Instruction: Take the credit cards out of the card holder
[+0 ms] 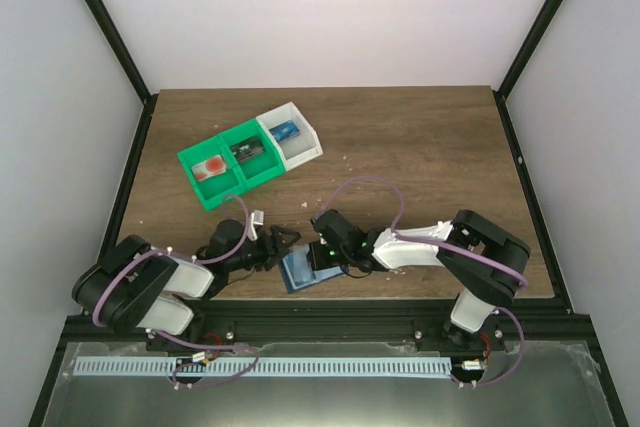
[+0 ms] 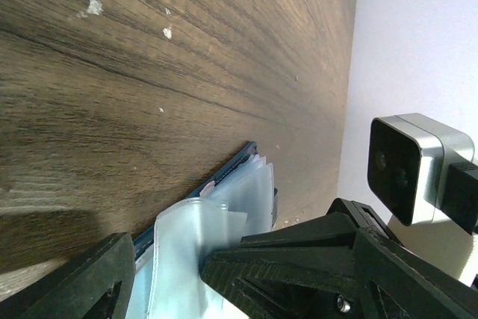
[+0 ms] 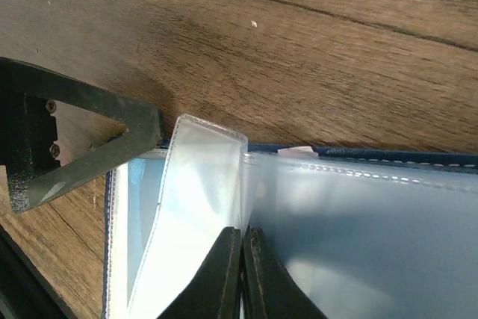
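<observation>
1. The card holder (image 1: 296, 273) lies open and flat on the table (image 1: 420, 167), close to its near edge, between the two grippers and well apart from the trays.
2. Its cover is dark navy and shows as a thin stitched border (image 3: 388, 156). The inside is pale grey-blue under clear plastic sleeves (image 3: 351, 222).
3. One sleeve leaf (image 3: 194, 192) stands up and curls away from the rest, which lie flat. Whether any card sits in the sleeves cannot be told.
4. The right gripper (image 3: 240, 240) has its fingers pressed tight together, tips at the seam beside the raised leaf. It is unclear whether the leaf is nipped between them.
5. The left gripper (image 1: 284, 244) stands wide open and grasps nothing, with one finger (image 3: 89, 151) at the holder's corner.
6. The table is dark brown wood grain, dotted with a few pale specks (image 2: 93, 7).
7. Towards the far left sit a green tray (image 1: 240, 185) and, touching it, a white tray (image 1: 305, 154), each holding small items.
8. Plain white walls (image 1: 330, 17) and black frame posts (image 1: 105, 22) enclose the table.
</observation>
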Robot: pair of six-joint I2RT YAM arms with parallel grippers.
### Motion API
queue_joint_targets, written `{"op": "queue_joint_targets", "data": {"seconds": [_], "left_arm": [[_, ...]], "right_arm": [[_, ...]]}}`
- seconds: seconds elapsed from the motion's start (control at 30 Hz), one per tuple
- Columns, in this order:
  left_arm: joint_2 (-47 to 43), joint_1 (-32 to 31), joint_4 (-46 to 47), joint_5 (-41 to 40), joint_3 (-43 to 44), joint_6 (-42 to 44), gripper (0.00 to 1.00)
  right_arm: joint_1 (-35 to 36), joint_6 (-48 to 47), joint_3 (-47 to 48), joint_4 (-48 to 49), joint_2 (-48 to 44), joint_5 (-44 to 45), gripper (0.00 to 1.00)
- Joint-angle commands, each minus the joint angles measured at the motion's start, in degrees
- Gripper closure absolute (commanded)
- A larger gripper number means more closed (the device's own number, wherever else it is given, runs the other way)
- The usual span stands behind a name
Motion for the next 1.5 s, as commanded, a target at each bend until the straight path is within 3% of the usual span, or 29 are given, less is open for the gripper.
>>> {"op": "queue_joint_targets", "data": {"seconds": [0.0,0.3,0.87,1.23,1.47], "left_arm": [[2.0,-0.3,3.6,1.2,1.8,1.1,0.19],[4.7,-1.3,5.6,3.0,3.2,0.1,0.19],[4.2,-5.9,8.9,3.5,4.3,-4.6,0.19],[6.6,-10.5,8.5,2.0,9.5,-4.5,0.19],[4.1,-10.4,1.1,-0.7,9.9,-1.4,0.19]], "right_arm": [[-0.5,0.1,-0.5,1.5,-1.0,-0.6,0.96],[-0.8,0.2,-0.8,1.8,-1.2,-0.7,0.96],[-1.0,-0.2,-2.2,-3.6,-7.2,4.3,0.65],[-1.0,-1.9,-7.1,-13.3,-23.4,14.3,0.59],[-1.1,-3.8,-8.8,-11.9,-30.0,10.7,0.58]]}}
